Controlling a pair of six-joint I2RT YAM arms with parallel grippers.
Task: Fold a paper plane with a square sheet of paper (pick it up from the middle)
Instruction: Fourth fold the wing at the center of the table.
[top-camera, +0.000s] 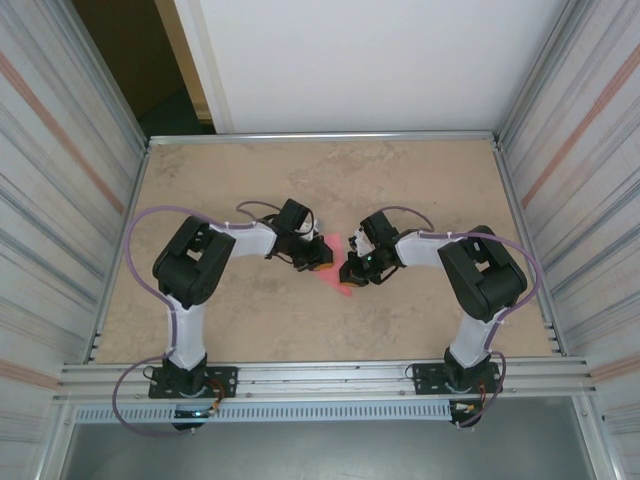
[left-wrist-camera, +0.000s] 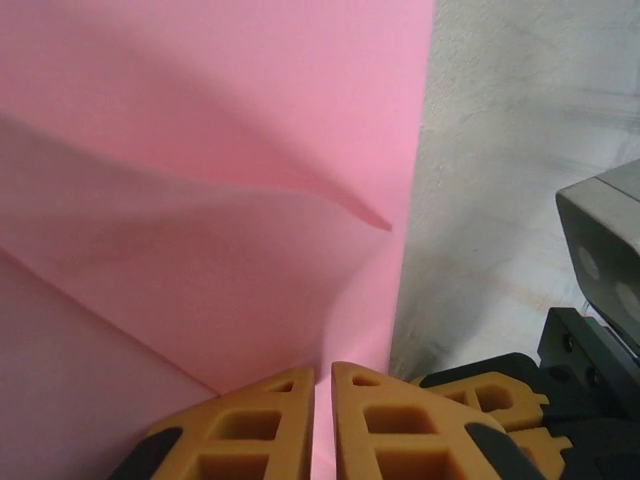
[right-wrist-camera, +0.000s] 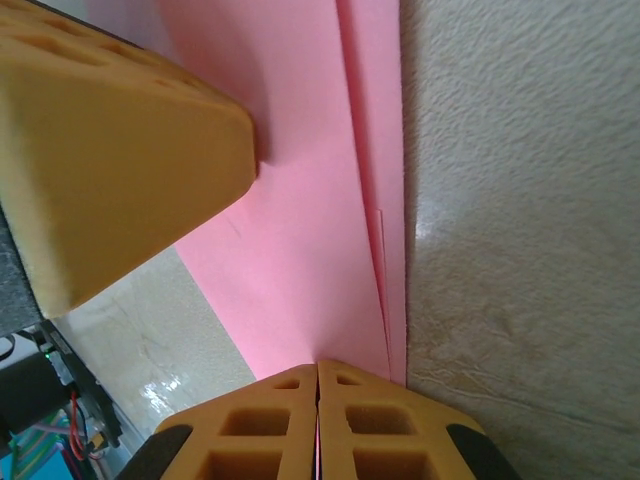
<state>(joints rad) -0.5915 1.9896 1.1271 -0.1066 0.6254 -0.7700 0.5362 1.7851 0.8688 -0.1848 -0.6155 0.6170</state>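
**Both sets of jaws pinching the pink paper, mid-bench**

Got two arms here, bolted at the near edge. Left arm with elbow kicked outward and forearm swung back in toward centre. Same deal, mirrored, for the right arm. Wrists almost nose to nose over the middle of the bench.

Left jaws clenched on the pink paper, with the sheet running down between the tips in the left wrist view. Right jaws clamped on it too, with just a thin pink sliver between the tips. Can't tell from above whether the paper touches the bench.

Materials next. Orange fingers: blocky, rubbery-looking, with cut-out pockets. Paper: thin, matte, plain pink, already folded, with straight layered edges stacked tight along one side and a soft ripple across the face. Bench: beige, mottled, stone-look.

Counting up: two arms, two sets of jaws, one piece of paper.
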